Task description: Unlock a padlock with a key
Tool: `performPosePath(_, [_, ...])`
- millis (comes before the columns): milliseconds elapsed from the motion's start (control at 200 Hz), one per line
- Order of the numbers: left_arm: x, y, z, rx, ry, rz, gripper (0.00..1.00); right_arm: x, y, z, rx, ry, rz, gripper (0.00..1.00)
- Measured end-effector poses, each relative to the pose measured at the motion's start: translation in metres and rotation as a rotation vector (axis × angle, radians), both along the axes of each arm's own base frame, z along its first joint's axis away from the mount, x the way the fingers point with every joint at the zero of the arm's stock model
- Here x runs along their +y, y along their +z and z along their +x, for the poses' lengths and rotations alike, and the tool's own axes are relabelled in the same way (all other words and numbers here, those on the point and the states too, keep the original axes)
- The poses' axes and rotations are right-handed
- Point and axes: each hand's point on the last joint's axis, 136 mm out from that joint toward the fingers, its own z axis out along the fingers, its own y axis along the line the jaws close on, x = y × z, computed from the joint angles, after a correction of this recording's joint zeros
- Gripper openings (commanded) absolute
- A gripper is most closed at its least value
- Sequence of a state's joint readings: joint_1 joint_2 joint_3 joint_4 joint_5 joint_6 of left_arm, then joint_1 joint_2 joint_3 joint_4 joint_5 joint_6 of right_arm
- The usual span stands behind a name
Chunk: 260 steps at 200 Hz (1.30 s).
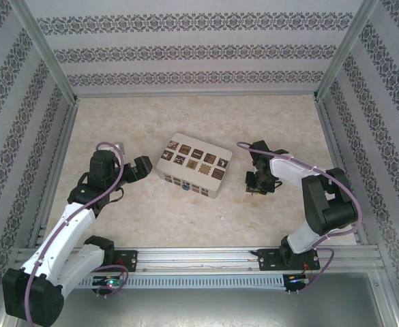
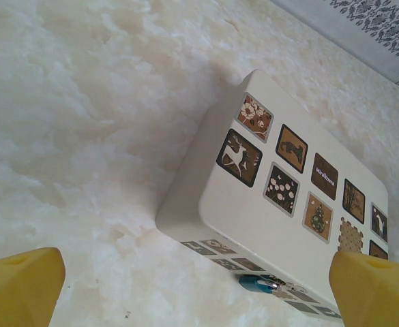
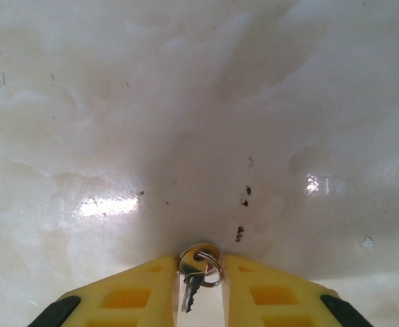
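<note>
The right gripper (image 3: 200, 267) is closing on the key and points down at the tabletop (image 3: 185, 102). The padlock (image 2: 259, 283) sits on the side of the box (image 2: 301, 225), near the left gripper (image 2: 196, 276), which is wide open and holds nothing.

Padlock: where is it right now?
In the left wrist view the teal padlock sits low, right of centre, against the side wall of the cream box.

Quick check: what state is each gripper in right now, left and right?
The left gripper: jaws wide open, holding nothing.
The right gripper: jaws closing on the key.
</note>
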<state>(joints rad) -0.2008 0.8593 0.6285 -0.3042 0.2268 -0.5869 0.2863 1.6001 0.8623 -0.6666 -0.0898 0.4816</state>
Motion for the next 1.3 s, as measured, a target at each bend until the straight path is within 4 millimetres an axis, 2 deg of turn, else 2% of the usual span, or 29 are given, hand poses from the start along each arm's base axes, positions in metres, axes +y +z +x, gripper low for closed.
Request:
performPosePath(430, [0.000,0.000,0.000,0.000,0.000,0.000,0.99,0.003,0.008,0.002,-0.026,0.014,0.003,0.07])
performPosePath(555, [0.000,0.000,0.000,0.000,0.000,0.000,0.99,0.003,0.008,0.002,-0.027,0.017,0.004,0.00])
performPosePath(764, [-0.001,0.000,0.000,0.001,-0.004,-0.003,0.99,0.006,0.017,0.004,-0.067,0.014,0.029,0.00])
performPosePath(864, [-0.006,0.002,-0.001,0.001,-0.024,-0.026,0.99,0.017,0.034,0.010,-0.139,0.012,0.104,0.00])
performPosePath(949, [-0.015,0.008,0.000,-0.012,-0.054,-0.077,0.94,0.033,0.052,0.017,-0.220,0.020,0.211,0.00])
performPosePath(1094, [-0.038,0.024,0.006,-0.046,-0.140,-0.199,0.78,0.064,0.090,0.030,-0.357,0.040,0.429,0.00])
performPosePath(1299, [-0.076,0.040,0.009,-0.058,-0.283,-0.349,0.60,0.110,0.153,0.044,-0.534,0.102,0.730,0.00])
